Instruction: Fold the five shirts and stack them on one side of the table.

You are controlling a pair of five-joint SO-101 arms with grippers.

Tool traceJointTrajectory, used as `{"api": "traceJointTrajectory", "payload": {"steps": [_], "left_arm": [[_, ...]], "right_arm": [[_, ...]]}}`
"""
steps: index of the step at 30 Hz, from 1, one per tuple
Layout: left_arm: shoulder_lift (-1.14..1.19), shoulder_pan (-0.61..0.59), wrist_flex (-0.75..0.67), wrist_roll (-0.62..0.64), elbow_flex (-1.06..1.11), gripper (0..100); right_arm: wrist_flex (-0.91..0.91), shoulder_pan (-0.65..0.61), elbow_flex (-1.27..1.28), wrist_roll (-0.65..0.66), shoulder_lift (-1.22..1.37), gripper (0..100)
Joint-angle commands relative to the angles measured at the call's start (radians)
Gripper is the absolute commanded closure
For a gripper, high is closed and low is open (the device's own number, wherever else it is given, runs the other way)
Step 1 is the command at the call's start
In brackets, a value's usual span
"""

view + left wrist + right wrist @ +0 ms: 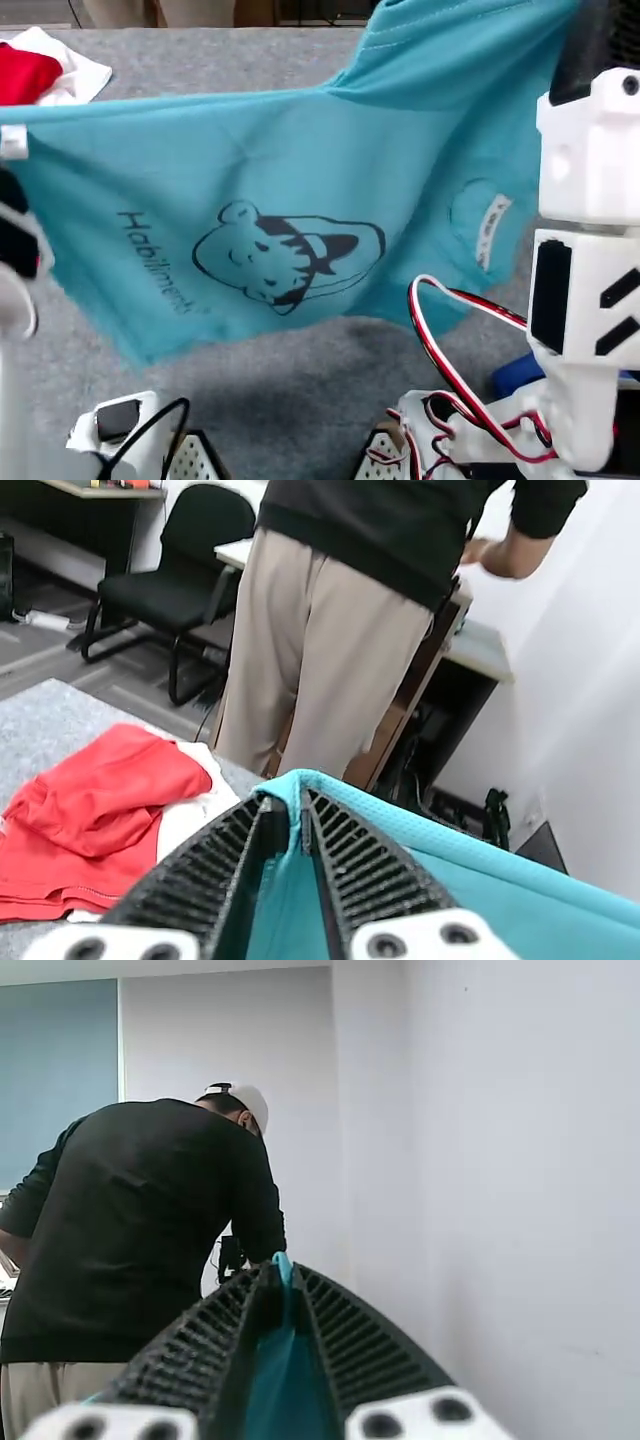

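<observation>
Above the grey table [250,50], the teal shirt [280,180] hangs stretched wide between the two arms, print side toward the overhead camera. It is held by its upper edge, so the lower hem droops toward the near side. My reading is that it is held up like this so its own weight pulls the cloth flat before it is laid down for the first fold. The left gripper [288,805] has its ribbed jaws closed almost together on a thin fold of the shirt's edge, and the right gripper [283,1265] pinches another bit of teal cloth just as tightly. That grip detail comes from the wrist cameras. From overhead, the right arm [590,200] is a large white body at the right with its fingers hidden, but the shirt's whole spread and the slack along its hem are plain. Whether the hem touches the table I cannot tell. At the far left lies a crumpled red shirt [25,70] on a white garment [75,65]. The left wrist camera shows this pair more fully, loose and not yet folded.
</observation>
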Motion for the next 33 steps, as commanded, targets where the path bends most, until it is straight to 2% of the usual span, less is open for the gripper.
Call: {"api": "traceJointTrajectory", "payload": {"steps": [1, 11, 15, 24, 28, 33], "left_arm": [[0.002, -0.009, -0.114, -0.002, 0.155, 98], [-0.005, -0.009, -0.459, -0.002, 0.669, 98], [0.002, -0.009, -0.647, -0.002, 0.844, 98], [0.005, -0.009, -1.096, -0.008, 1.160, 98], [0.005, -0.005, -1.201, -0.012, 1.201, 98], [0.002, -0.012, -1.208, -0.012, 1.154, 98]], "right_arm": [[-0.014, -0.013, 0.015, 0.002, 0.038, 99.3], [-0.025, -0.061, 0.068, -0.052, 0.278, 99.3], [-0.054, -0.058, 0.087, -0.052, 0.424, 99.3], [-0.245, -0.041, 0.084, -0.051, 0.730, 99.3], [-0.321, -0.041, 0.084, -0.051, 0.806, 99.3], [-0.330, -0.039, 0.070, -0.051, 0.780, 99.3]]}}
